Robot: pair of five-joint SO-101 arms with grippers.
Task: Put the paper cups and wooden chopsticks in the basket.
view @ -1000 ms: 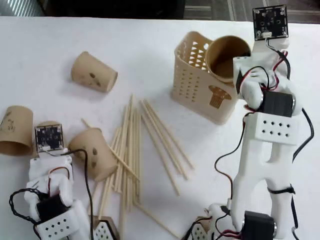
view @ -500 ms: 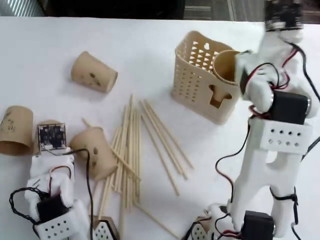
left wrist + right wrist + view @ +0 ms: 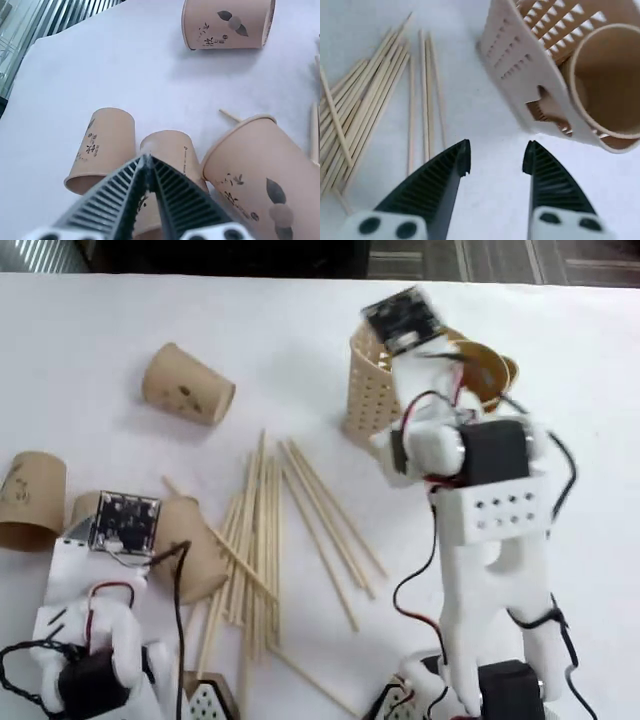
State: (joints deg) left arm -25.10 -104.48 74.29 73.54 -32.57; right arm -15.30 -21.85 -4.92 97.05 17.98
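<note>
A cream slotted basket stands at the back of the table with one paper cup in it. In the right wrist view my right gripper is open and empty over bare table, between the basket with its cup and the wooden chopsticks. The chopsticks lie scattered mid-table. My left gripper is shut just above a lying cup, with further cups on either side. Another cup lies farther back.
The right arm's body stretches over the table right of the chopsticks and hides part of the basket. A cup lies near the left table edge. The white tabletop is bare at the back left.
The right arm has swung left from the basket's right side to over its front, leaving the cup in the basket. The left arm has shifted slightly right.
</note>
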